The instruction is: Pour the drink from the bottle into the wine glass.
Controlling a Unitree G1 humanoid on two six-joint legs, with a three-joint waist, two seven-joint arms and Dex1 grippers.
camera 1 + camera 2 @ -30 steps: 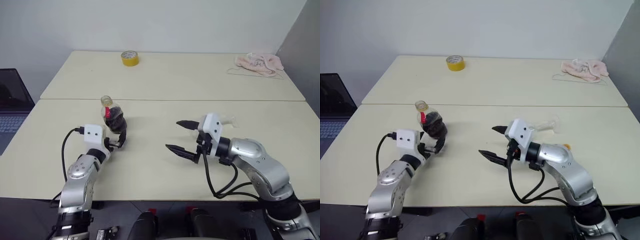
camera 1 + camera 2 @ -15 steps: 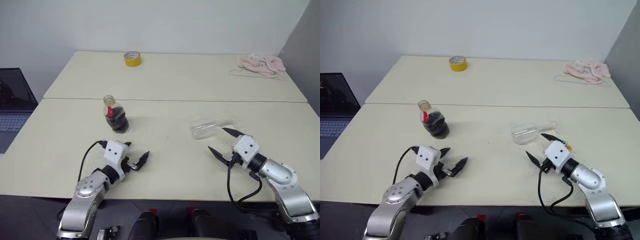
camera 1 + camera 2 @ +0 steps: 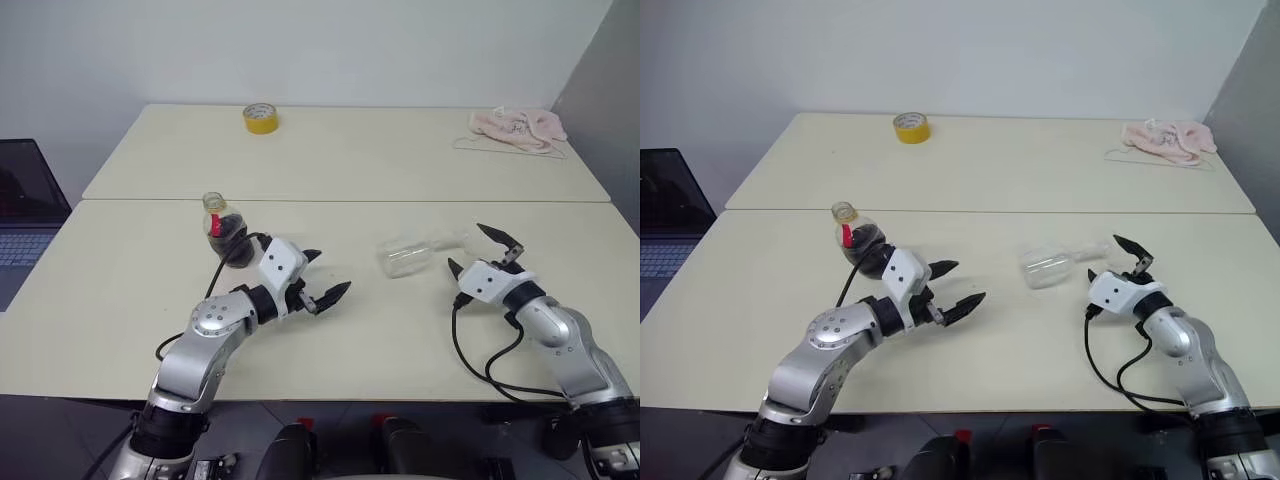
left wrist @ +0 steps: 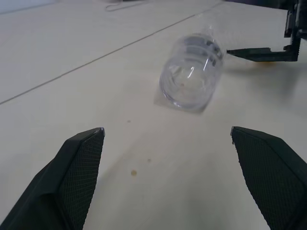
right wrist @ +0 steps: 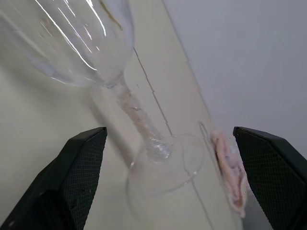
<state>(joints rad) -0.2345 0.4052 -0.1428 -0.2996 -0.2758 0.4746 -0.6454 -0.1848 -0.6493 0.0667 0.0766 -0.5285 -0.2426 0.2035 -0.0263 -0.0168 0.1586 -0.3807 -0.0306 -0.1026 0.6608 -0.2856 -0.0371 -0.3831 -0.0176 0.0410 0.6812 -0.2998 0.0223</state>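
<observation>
The bottle (image 3: 226,236) stands upright left of centre, its neck uncapped and the dark drink (image 3: 232,243) filling its lower half. On its side right of centre lies the wine glass (image 3: 408,258), empty, with the stem pointing right. My left gripper (image 3: 325,273) is open and empty between bottle and glass, aimed at the bowl's mouth (image 4: 191,79). My right gripper (image 3: 478,253) is open just right of the glass's foot. In the right wrist view the stem (image 5: 139,120) and foot (image 5: 163,175) lie between its fingers, untouched.
A yellow tape roll (image 3: 259,117) sits on the far table and a pink cloth (image 3: 515,128) lies at its far right corner. A laptop (image 3: 18,215) stands off the left edge. A seam (image 3: 350,200) divides the two tables.
My left gripper left the bottle's side and swung right toward the middle. My right gripper moved right, uncovering the lying glass, and rolled to face its foot.
</observation>
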